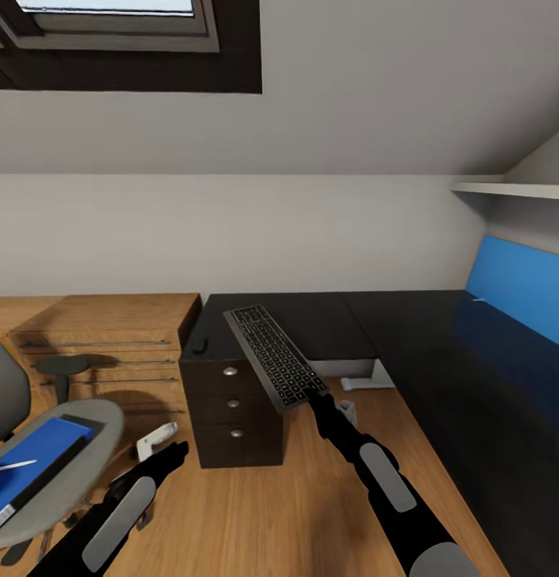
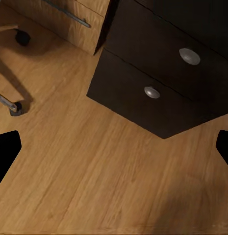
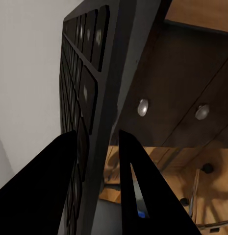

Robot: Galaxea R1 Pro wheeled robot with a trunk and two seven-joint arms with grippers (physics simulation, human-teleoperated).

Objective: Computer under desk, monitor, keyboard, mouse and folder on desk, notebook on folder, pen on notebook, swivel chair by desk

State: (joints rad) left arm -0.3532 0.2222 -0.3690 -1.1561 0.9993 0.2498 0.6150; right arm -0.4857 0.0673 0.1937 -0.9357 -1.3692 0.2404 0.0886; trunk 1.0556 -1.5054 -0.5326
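Note:
My right gripper point(image 1: 315, 391) is shut on the near end of the dark keyboard point(image 1: 273, 355), holding it tilted above the black desk point(image 1: 327, 319). The right wrist view has the keyboard point(image 3: 91, 112) edge-on between both fingers point(image 3: 131, 181). A small dark mouse point(image 1: 200, 345) lies on the desk's left edge. At the lower left, the grey swivel chair point(image 1: 87, 473) carries a blue flat item point(image 1: 34, 457) on a dark one, with a white pen point(image 1: 10, 466) on top. My left gripper point(image 1: 173, 453) hangs open over the wood floor point(image 2: 114, 147), fingers point(image 2: 6, 152) wide apart.
The desk's black drawer unit point(image 1: 233, 413) with round knobs point(image 2: 152, 92) stands right ahead. A wooden dresser point(image 1: 111, 332) is behind the chair. The black desk point(image 1: 471, 369) with a blue panel point(image 1: 520, 292) runs along the right. Small white objects point(image 1: 156, 439) lie on the floor.

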